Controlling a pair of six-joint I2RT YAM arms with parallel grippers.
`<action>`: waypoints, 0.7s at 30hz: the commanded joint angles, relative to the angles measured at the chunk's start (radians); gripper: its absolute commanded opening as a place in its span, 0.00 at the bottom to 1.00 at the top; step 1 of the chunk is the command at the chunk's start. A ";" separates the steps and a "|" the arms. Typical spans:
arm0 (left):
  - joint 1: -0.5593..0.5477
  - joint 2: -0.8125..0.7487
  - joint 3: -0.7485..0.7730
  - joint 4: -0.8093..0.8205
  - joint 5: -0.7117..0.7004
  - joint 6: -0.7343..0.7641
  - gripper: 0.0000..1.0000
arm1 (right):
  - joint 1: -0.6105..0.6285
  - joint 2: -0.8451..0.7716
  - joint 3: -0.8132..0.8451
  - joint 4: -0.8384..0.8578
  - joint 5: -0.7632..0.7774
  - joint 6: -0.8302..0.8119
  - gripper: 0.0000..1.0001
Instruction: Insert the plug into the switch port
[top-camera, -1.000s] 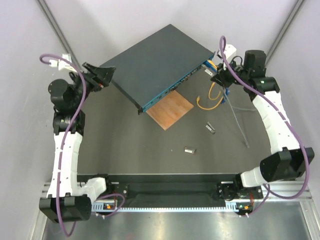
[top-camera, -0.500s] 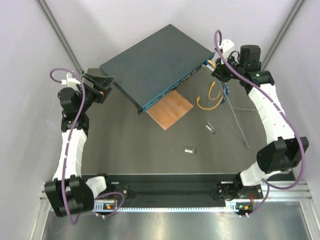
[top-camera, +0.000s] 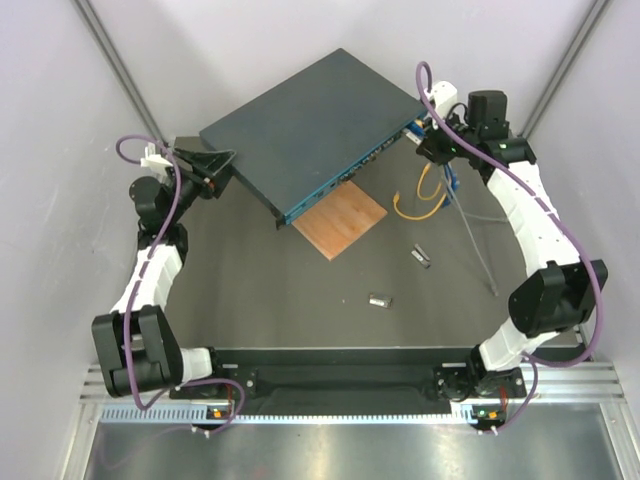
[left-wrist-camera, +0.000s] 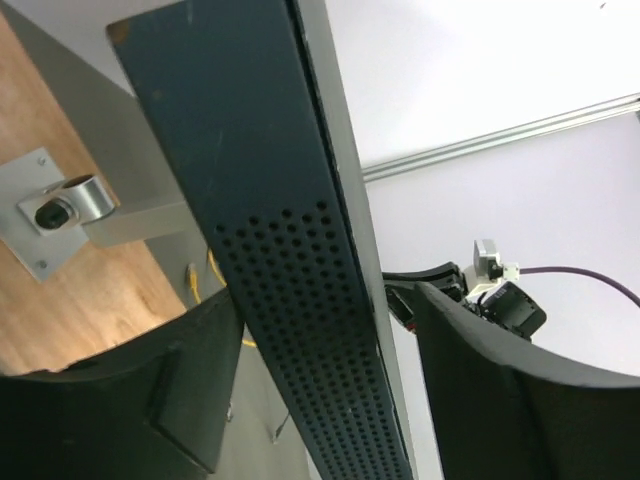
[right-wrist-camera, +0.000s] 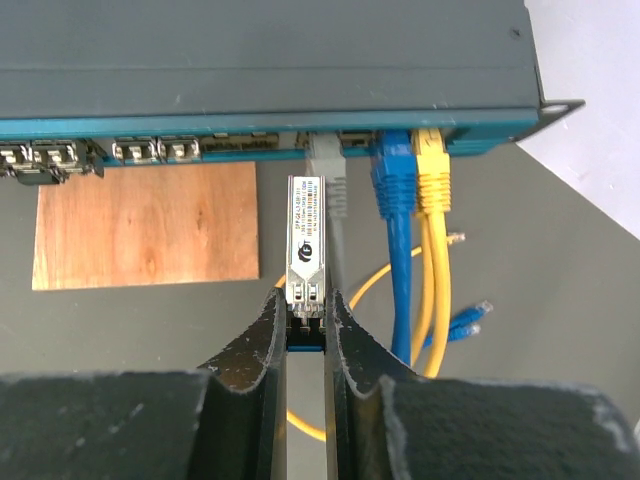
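Note:
The switch (top-camera: 310, 125), a flat dark blue-grey box with a teal front face, is held at an angle on a stand well above the table. My right gripper (right-wrist-camera: 305, 310) is shut on the plug (right-wrist-camera: 305, 235), a small silver module. The plug's tip points at the teal port row (right-wrist-camera: 200, 150), a short way off it and beside a grey cable (right-wrist-camera: 328, 175). In the top view, my right gripper (top-camera: 425, 140) is at the right end of the front face. My left gripper (top-camera: 218, 165) is at the switch's left corner. Its jaws straddle the perforated side (left-wrist-camera: 300, 330), with a gap at the right finger (left-wrist-camera: 480, 380).
A blue cable (right-wrist-camera: 395, 200) and a yellow cable (right-wrist-camera: 432, 190) sit in ports right of the plug. A thin wooden square (top-camera: 340, 218) lies below the switch. Two small metal modules (top-camera: 420, 256) (top-camera: 378, 299) lie loose on the dark mat, and a yellow loop (top-camera: 420, 205) is nearby.
My left gripper has moved right onto the switch's left corner, and its jaws have narrowed. My right gripper has shifted slightly up and left along the front face, still holding the plug.

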 joint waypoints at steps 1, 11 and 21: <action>-0.014 0.037 0.003 0.201 0.013 -0.057 0.70 | 0.021 0.012 0.063 0.047 -0.001 0.011 0.00; -0.023 0.074 0.034 0.192 0.006 -0.053 0.32 | 0.044 0.029 0.070 0.076 0.036 0.020 0.00; -0.023 0.068 0.032 0.178 0.012 -0.030 0.00 | 0.064 0.032 0.050 0.079 0.036 0.025 0.00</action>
